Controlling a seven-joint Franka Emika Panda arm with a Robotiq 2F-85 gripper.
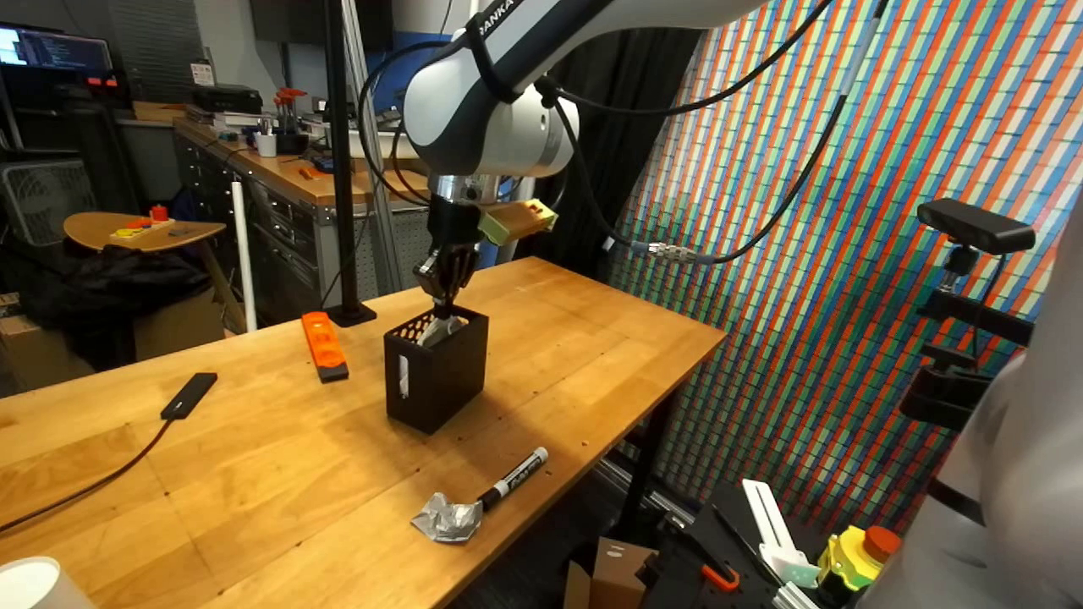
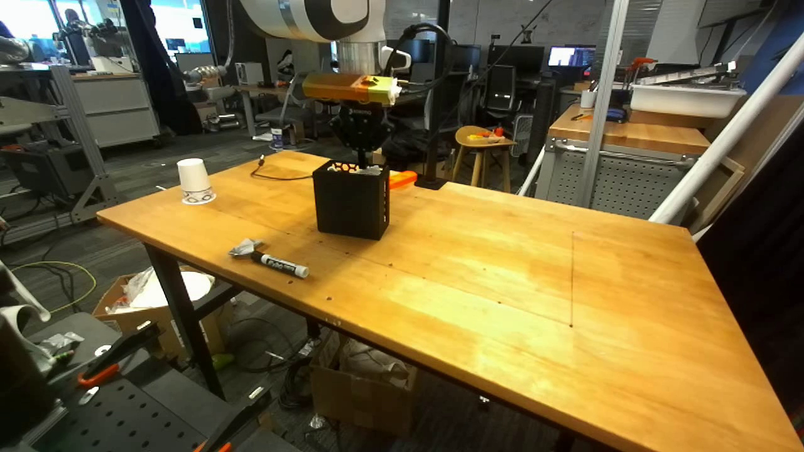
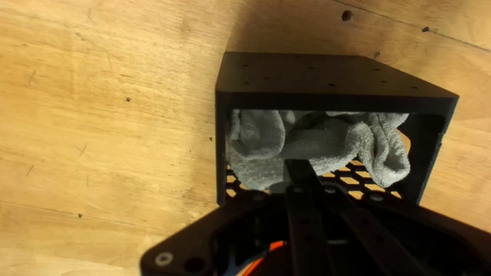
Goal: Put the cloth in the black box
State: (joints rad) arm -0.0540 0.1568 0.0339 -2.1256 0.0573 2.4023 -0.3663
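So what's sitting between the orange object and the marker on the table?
The black box; it stands between them in both exterior views, with the cloth inside.

Crumpled whitish cloth (image 3: 320,147), inside black box (image 2: 348,204)

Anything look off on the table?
Crumpled silver scrap at one end of the marker: looks like stray litter. Paper cup stands upside down, wide rim on the table. Cloth bunched inside the upright black box looks fine.

In an exterior view, the tabletop (image 2: 502,351) is washed by glare right of centre; upper-left windows (image 2: 180,17) are overexposed.
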